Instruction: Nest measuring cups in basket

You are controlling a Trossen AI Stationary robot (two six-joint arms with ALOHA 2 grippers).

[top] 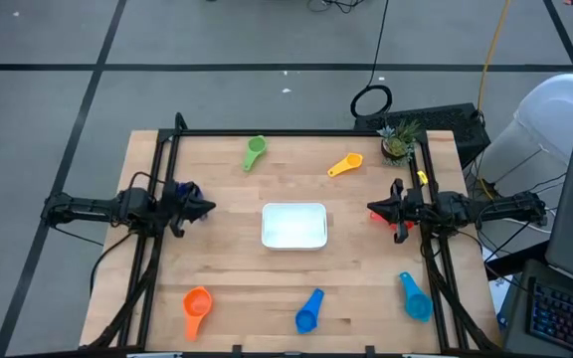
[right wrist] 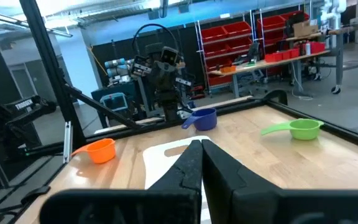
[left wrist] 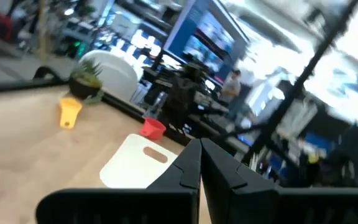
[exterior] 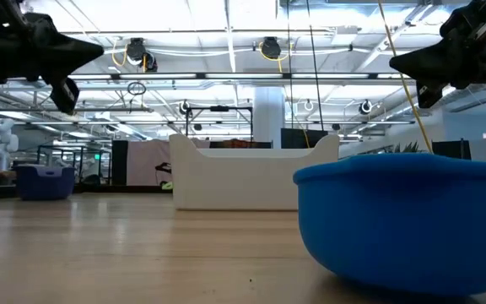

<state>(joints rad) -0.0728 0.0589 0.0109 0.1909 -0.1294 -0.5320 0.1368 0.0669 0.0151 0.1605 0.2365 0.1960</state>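
Observation:
The white basket (top: 294, 225) sits at the table's middle, also seen in the low view (exterior: 243, 179). Around it lie the green cup (top: 255, 151) and yellow cup (top: 346, 164) on the far side. The orange cup (top: 197, 306), dark blue cup (top: 309, 310) and light blue cup (top: 415, 296) lie on the near side. My left gripper (top: 208, 208) hovers left of the basket, shut and holding nothing. My right gripper (top: 371, 210) hovers right of the basket, shut as well. Both hang well above the table, left gripper (exterior: 99, 48) and right gripper (exterior: 392, 61).
A small potted plant (top: 398, 142) stands at the far right corner. A red cup-like thing (left wrist: 153, 128) lies under the right arm, and a dark blue one (right wrist: 201, 119) by the left arm. A black frame borders the table's left, far and right sides.

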